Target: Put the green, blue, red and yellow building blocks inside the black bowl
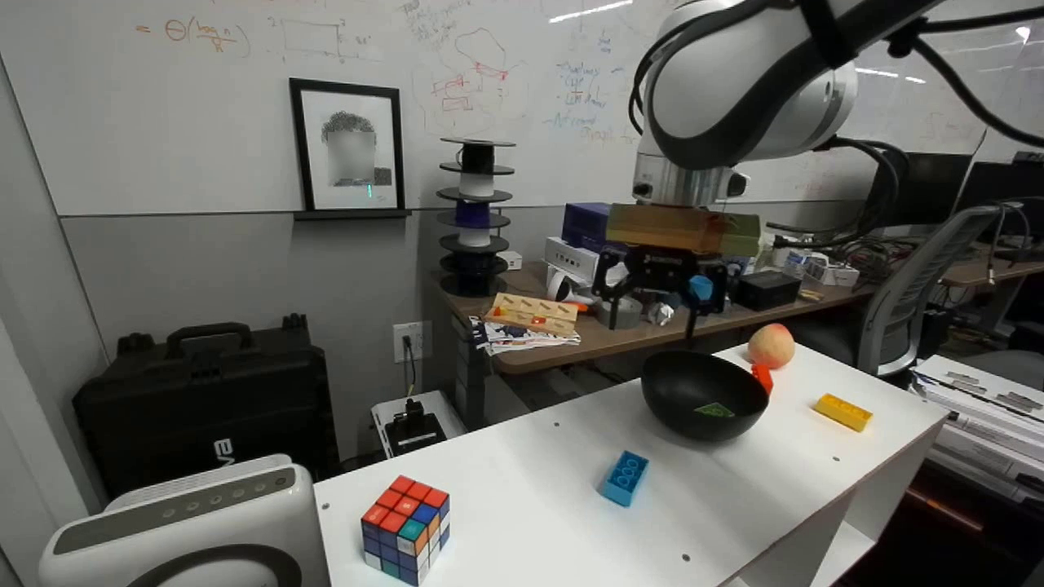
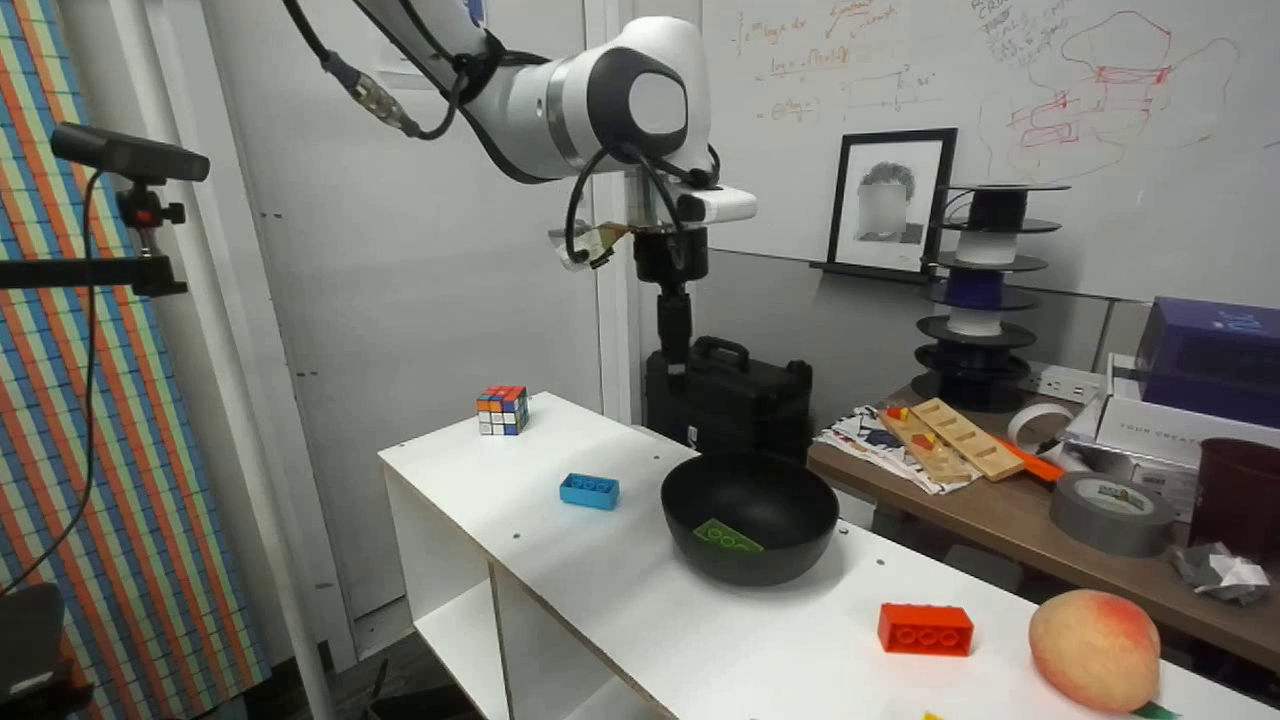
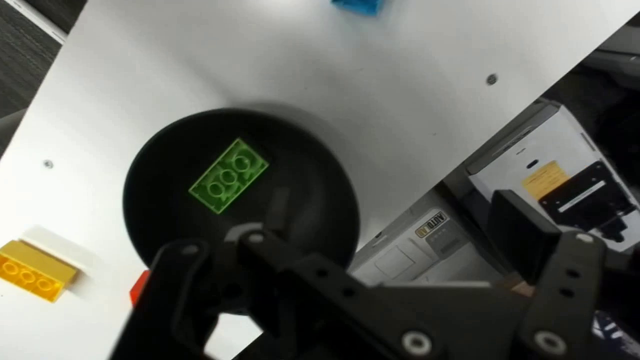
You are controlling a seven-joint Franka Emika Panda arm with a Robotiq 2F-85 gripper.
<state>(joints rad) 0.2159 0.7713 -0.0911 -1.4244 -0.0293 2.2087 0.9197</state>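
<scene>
The black bowl [image 1: 673, 412] stands upright on the white tabletop; it also shows in an exterior view [image 2: 750, 572] and the wrist view [image 3: 312, 170]. The green block [image 3: 229, 176] lies inside it, studs hidden. The blue block [image 1: 625, 479] lies on the tabletop, on the puzzle cube's side of the bowl. The red block [image 2: 925, 630] lies on the bowl's opposite side, partly hidden by the gripper in the wrist view. The yellow block [image 1: 843, 412] lies farther out, near the table's edge. My gripper [image 1: 652, 319] is open and empty, above the bowl and apart from it.
A puzzle cube [image 1: 405, 530] stands at one end of the white table [image 1: 522, 505]. A peach-coloured ball or fruit [image 2: 1095, 650] sits near the red block. A cluttered brown desk [image 1: 530, 359] runs behind. A white appliance [image 1: 188, 522] stands beside the table's end.
</scene>
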